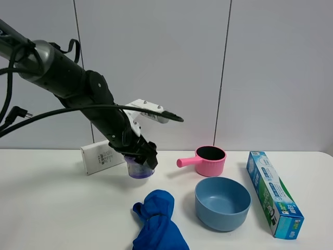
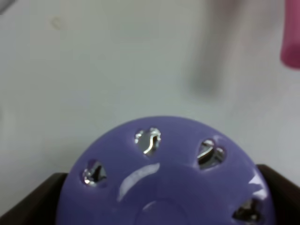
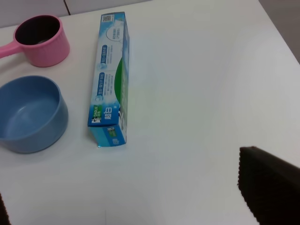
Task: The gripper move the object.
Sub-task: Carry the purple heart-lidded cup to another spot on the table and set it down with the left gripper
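The object, a small round canister with a lilac lid (image 2: 159, 187) pierced by petal-shaped holes and a clear body (image 1: 139, 169), is at the table's middle left. My left gripper (image 1: 140, 152), the black clawed end of the thick black arm, comes down on it from above. In the left wrist view its dark fingers (image 2: 33, 201) sit against both sides of the lid, shut on it. I cannot tell whether the canister rests on the table or hangs just above it. My right gripper (image 3: 122, 187) is open and empty over bare table; both dark pads show.
A white box (image 1: 100, 156) lies just behind and left of the canister. A blue cloth (image 1: 157, 219) lies in front of it. A pink saucepan (image 1: 210, 160), a blue bowl (image 1: 222, 202) and a long toothpaste box (image 1: 272, 192) lie to the right.
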`<state>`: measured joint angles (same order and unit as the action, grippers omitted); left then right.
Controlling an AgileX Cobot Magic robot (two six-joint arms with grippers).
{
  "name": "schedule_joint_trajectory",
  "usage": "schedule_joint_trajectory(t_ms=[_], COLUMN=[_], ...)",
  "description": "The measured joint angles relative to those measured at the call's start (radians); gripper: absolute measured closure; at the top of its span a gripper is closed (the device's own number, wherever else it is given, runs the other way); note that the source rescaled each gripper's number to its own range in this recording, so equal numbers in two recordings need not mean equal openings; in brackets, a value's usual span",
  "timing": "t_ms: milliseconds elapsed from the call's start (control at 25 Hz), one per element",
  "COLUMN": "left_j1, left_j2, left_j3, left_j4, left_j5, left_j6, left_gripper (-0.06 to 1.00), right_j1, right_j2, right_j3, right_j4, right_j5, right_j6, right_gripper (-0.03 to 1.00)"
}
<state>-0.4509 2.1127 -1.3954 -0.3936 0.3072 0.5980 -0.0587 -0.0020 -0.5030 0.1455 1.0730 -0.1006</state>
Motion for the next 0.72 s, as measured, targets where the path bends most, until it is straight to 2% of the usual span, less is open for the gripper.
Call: schedule_joint_trajectory(t_ms=[200,400,560,720], left_j1=[0.002,0.034,0.072,0.095], left_j2=[-0.054,-0.131,-0.174,-0.188], left_j3=[0.000,0.000,0.000,0.000], left_j4=[0.003,0.025,0.158,0.317], left_j5=[0.077,0.180,0.302,0.456], left_j6=[-0.112,-0.367,-0.582,-0.654], left_gripper=[0.93,0.93,0.93,0.93], right_j1=[0.000,0.000,0.000,0.000], right_j2=[0.000,0.000,0.000,0.000], right_j3=[0.000,0.000,0.000,0.000], right_j4=[0.000,0.000,0.000,0.000], right_j5=[0.000,0.000,0.000,0.000], right_j6=[0.000,0.000,0.000,0.000], right_gripper=[-0.03,-0.03,-0.03,-0.03])
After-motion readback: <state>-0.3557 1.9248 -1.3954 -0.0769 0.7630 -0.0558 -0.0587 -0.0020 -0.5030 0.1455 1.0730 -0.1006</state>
